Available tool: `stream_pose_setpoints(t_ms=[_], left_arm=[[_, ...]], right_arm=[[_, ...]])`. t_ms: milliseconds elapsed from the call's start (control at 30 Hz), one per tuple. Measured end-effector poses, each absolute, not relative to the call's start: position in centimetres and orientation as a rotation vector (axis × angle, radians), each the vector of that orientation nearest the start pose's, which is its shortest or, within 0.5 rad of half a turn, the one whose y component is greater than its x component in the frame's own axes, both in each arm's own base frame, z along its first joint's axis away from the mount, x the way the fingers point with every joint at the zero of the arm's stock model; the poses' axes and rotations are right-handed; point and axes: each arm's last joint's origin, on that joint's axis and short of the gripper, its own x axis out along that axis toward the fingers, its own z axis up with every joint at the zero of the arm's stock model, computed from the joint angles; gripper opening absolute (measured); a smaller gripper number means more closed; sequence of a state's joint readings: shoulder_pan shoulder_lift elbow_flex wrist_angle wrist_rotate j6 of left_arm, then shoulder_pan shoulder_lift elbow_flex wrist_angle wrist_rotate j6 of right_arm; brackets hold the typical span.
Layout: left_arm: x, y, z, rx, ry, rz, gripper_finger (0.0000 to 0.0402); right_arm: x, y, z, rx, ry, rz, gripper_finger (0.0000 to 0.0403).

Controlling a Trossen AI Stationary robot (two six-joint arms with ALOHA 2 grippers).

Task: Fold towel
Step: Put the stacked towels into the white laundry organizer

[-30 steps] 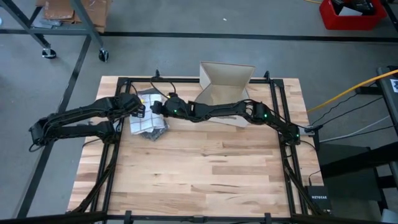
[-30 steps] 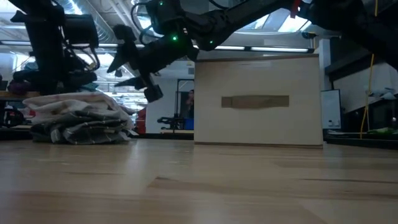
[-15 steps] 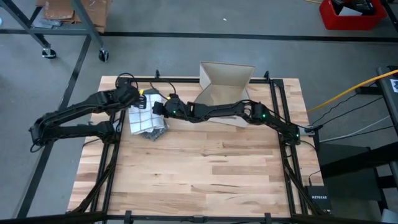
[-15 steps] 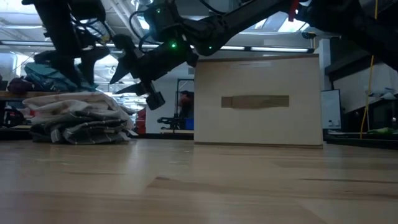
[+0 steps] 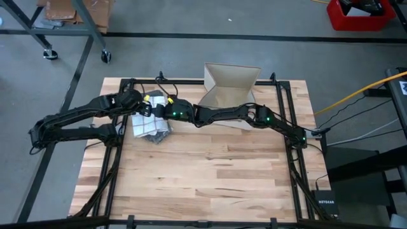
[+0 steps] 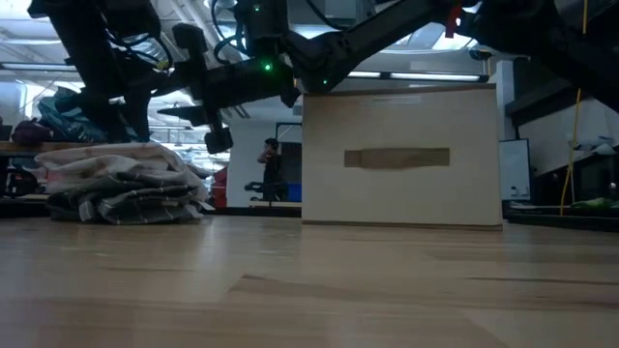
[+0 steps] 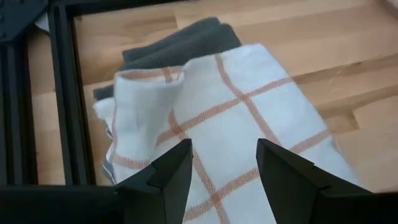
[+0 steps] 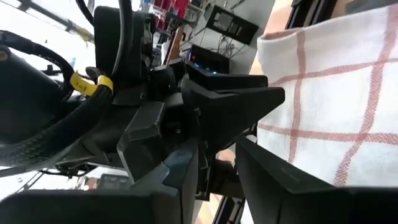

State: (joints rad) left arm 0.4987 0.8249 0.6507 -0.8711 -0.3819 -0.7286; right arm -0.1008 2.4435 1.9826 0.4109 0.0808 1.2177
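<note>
A folded white towel with orange checks [image 7: 236, 118] lies on top of a folded grey one [image 7: 180, 40]. The stack [image 5: 151, 124] sits on the table's far left and shows as a low pile [image 6: 121, 184] in the low view. My left gripper [image 7: 224, 165] hangs open just above the white towel, pointing steeply down, with nothing between its fingers. My right gripper [image 5: 160, 109] reaches level from the right, over the stack's far right part. It faces the left gripper, fingers [image 8: 273, 180] a little apart with nothing between them.
An open cardboard box [image 5: 230, 92] stands at the far middle, right of the stack, under the right arm. A black frame rail [image 7: 62, 93] runs beside the towels. Bare wood [image 5: 210, 172] fills the near half. A person [image 6: 269, 159] stands far off in the room.
My left gripper has risen off the towel stack and tipped less steeply. My right gripper has tipped up to level and edged toward the left arm. The towels have stayed where they were.
</note>
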Motion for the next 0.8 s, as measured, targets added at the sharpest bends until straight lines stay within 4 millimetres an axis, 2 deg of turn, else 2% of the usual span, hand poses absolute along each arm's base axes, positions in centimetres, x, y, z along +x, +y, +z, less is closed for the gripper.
stream_pose_setpoints(t_ms=[200,467,633,800], left_arm=[[11.7,7.6,23.1,-0.66,0.76,1.135,0.0167],[11.3,7.0,23.7,-0.687,0.741,0.987,0.0112],[10.6,6.4,24.5,-0.726,0.668,0.909,0.0079],[9.8,5.4,25.5,-0.8,0.582,0.763,0.004]], right_arm=[[56.5,-5.7,21.0,1.217,-0.037,-0.153,0.0114],[56.5,-5.0,21.4,1.086,0.108,-0.044,0.0114],[56.1,-4.6,23.1,1.016,0.112,0.002,0.0115],[55.1,-4.4,26.6,0.965,0.078,0.046,0.0114]])
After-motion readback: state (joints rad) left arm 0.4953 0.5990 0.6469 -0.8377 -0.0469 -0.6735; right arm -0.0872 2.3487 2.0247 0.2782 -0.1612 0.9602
